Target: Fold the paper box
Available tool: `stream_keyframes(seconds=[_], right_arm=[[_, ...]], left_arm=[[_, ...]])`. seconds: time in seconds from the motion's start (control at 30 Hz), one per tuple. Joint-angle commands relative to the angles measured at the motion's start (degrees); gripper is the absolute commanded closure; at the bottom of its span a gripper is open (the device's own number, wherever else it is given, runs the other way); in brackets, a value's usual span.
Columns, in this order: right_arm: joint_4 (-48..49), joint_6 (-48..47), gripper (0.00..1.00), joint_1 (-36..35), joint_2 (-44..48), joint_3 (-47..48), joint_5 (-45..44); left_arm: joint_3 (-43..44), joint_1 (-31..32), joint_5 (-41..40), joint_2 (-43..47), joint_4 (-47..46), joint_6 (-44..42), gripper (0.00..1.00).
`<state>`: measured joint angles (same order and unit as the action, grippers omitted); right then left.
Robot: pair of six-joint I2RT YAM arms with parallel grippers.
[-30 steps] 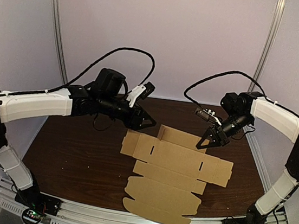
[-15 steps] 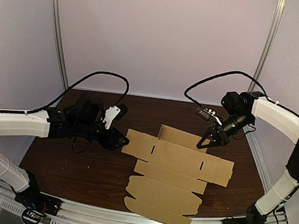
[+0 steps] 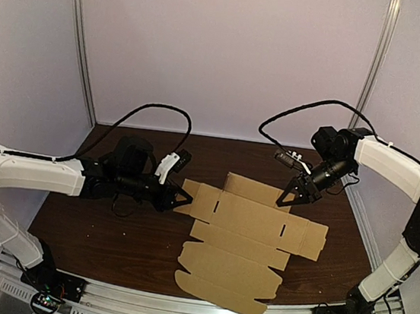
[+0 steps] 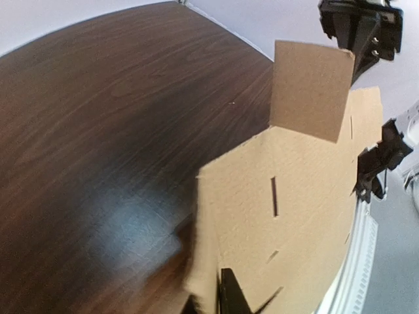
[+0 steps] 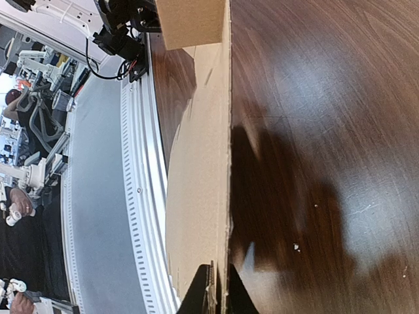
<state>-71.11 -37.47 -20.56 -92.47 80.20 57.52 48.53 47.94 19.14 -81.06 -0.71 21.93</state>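
At the left of the overhead frame, my left claw [image 3: 180, 198] is pinched onto the left side flap [image 3: 189, 198] of the paper box [image 3: 250, 235]. The box lies as a mostly flat blank in the middle of the bench [image 3: 109, 225], so I judge it best to swing that flap up along its crease, not tug it sideways and drag the sheet. At the upper right, my right claw [image 3: 294, 197] is clenched on the edge of the rear flap [image 3: 256, 189], which stands tilted up, and it should anchor the sheet.
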Motion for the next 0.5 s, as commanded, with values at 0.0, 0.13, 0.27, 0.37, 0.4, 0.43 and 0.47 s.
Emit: stream_keyframes(seconds=[0.0, 0.13, 0.27, 0.37, 0.4, 0.43, 0.47], right_arm=[[0.94, 1.35, 0.85, -0.74, 1.37, 1.11, -3.35], [-2.03, 1.14, 0.68, -2.71, 0.19, 4.3, -6.45], [-4.76, 1.27, 0.58, -5.4, -2.32, 8.24, -9.71], [-4.83, 2.66, 0.57, -6.88, -4.73, 10.51, -11.01], [-5.03, 3.32, 0.57, -7.05, -5.57, 11.41, -10.95], [-5.46, 3.67, 0.56, -7.2, -6.6, 13.01, -10.81], [-6.07, 3.98, 0.56, -7.32, -7.57, 14.27, -10.69]], left_arm=[[1.19, -0.09, 3.35, -2.02, -6.04, 0.74, 1.0], [1.68, -0.04, 1.77, -1.55, -4.48, -1.44, 1.0], [1.99, -0.04, 1.26, -0.12, -2.26, -4.8, 1.0], [2.28, -0.05, 1.07, 0.88, -0.96, -6.34, 1.0], [2.5, -0.04, 1.0, 1.01, -0.29, -6.64, 1.0], [2.71, -0.04, 1.06, 1.07, 0.15, -6.82, 1.0], [2.78, -0.04, 1.08, 1.27, 0.33, -6.86, 1.0]])
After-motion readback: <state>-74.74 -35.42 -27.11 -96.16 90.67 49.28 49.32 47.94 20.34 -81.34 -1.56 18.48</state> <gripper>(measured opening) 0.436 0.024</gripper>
